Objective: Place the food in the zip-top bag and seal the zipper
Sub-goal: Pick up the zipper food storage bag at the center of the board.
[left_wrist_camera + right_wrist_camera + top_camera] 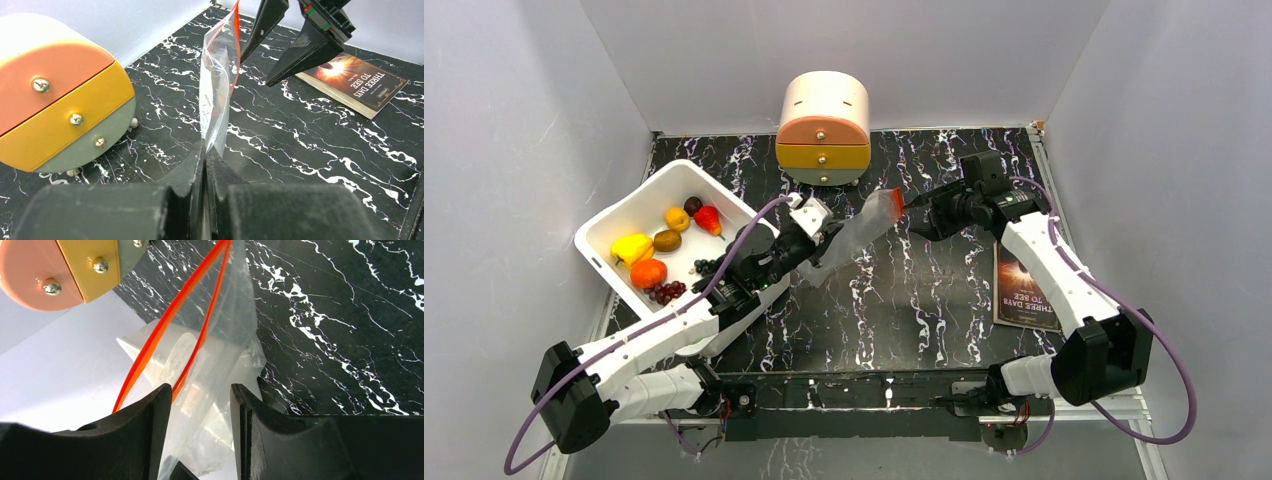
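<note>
The zip-top bag hangs clear of the marbled black table, stretched slantwise between the two arms near the middle, its bottom end to the left and nearer, its rim end farther and to the right. The left gripper has its jaws pressed together on the bag's bottom edge, and from the left wrist view the plastic stretches away out of that pinch. The right gripper sits at the rim end with its jaws spread. Clear plastic fills the gap between them, and the zipper shows as two red-orange strips parted from each other, one running down beside the inner face of one finger; I cannot tell whether it touches. None of the food is in the bag: the yellow, orange, red and brown pieces and the dark grapes all lie in the white tub at the left, beside the left arm. A rounded drawer unit stands at the far edge, and a book lies flat at the right.
</note>
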`<act>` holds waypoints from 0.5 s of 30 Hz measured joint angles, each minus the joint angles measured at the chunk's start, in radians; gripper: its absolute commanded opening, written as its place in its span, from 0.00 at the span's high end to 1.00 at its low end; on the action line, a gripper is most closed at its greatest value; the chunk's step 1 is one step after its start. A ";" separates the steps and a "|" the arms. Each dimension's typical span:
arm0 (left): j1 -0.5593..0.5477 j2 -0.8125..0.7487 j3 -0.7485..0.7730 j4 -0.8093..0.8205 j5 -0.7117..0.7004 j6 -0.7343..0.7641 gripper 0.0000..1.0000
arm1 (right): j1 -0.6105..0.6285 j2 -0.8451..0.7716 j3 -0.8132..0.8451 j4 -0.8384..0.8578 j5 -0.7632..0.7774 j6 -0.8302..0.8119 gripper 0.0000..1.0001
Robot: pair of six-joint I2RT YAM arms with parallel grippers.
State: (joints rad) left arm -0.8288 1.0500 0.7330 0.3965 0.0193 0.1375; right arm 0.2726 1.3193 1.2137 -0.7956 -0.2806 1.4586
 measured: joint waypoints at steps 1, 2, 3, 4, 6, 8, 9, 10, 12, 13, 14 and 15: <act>0.000 -0.001 0.000 -0.001 0.003 -0.001 1.00 | 0.000 0.007 0.000 0.000 -0.005 0.006 0.54; 0.000 -0.002 -0.002 0.000 0.006 -0.002 1.00 | 0.000 0.011 0.000 0.000 -0.008 0.010 0.54; 0.000 -0.004 -0.003 -0.001 0.010 -0.003 1.00 | 0.000 0.015 0.000 0.000 -0.012 0.013 0.54; 0.000 -0.008 -0.006 0.000 0.012 -0.004 1.00 | 0.000 0.017 0.000 0.002 -0.018 0.015 0.54; 0.000 -0.019 -0.013 -0.001 0.017 -0.006 1.00 | 0.000 0.017 -0.001 0.009 -0.032 0.021 0.51; 0.000 -0.028 -0.015 0.000 0.020 -0.008 1.00 | 0.000 0.018 -0.001 0.014 -0.040 0.027 0.50; 0.000 -0.032 -0.015 0.000 0.022 -0.009 1.00 | 0.000 0.019 -0.001 0.014 -0.043 0.030 0.50; 0.000 -0.035 -0.015 0.000 0.023 -0.010 1.00 | 0.000 0.021 -0.001 0.014 -0.045 0.033 0.50; 0.000 -0.044 -0.016 0.000 0.026 -0.011 1.00 | 0.000 0.027 -0.002 0.014 -0.051 0.036 0.50; 0.000 -0.048 -0.019 0.001 0.027 -0.012 1.00 | 0.000 0.031 -0.003 0.015 -0.055 0.037 0.50; 0.000 -0.052 -0.024 0.003 0.029 -0.012 1.00 | 0.000 0.033 -0.007 0.019 -0.059 0.039 0.50; 0.000 -0.056 -0.030 0.005 0.031 -0.013 1.00 | 0.000 0.035 -0.012 0.021 -0.060 0.041 0.49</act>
State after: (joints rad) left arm -0.8288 0.9939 0.7033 0.4011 0.0505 0.1242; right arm 0.2726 1.3548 1.2015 -0.7746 -0.3408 1.4994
